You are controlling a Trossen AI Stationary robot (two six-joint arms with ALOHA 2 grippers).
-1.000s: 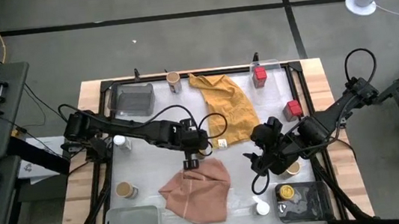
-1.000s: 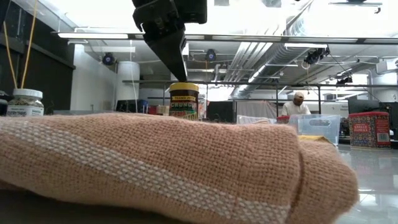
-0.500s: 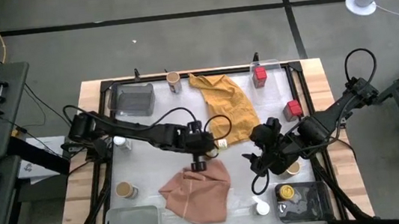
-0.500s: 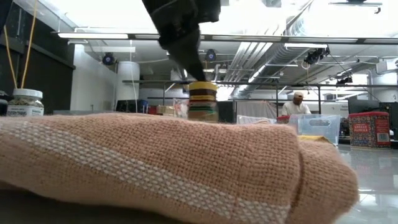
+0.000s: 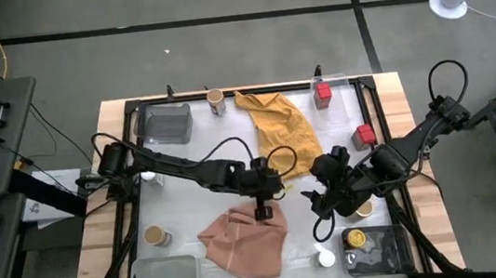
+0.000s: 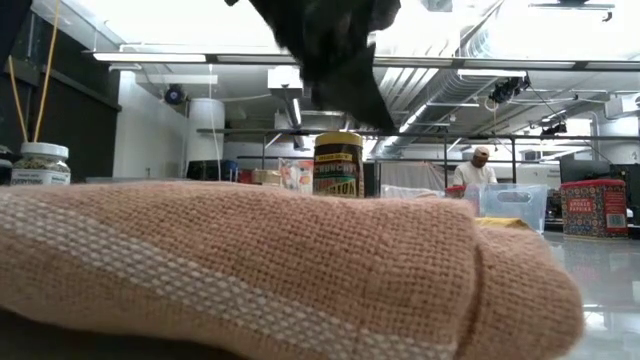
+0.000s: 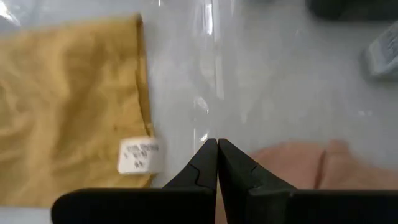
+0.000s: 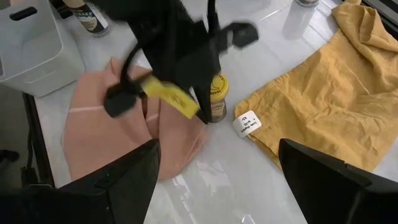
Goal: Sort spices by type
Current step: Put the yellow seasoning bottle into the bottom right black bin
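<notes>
Table surface [image 5: 178,180] was cluttered; the left gripper [image 7: 217,144], fingers pressed together on nothing, had swept rightward across the middle over the past second and ended above the pink cloth [image 5: 245,237], beside the mustard cloth [image 5: 287,139]. The yellow-lidded jar [image 8: 216,98] had slid right in the low view and stood upright just behind the gripper, likely nudged, not gripped, so nothing newly sorted. Right gripper [image 5: 323,207] hadn't moved, fingers spread and empty, just right of the table's middle.

Bare table [image 5: 187,179] lies open left of centre; pink cloth [image 5: 241,238] and mustard cloth [image 5: 285,135] crowd the middle.
</notes>
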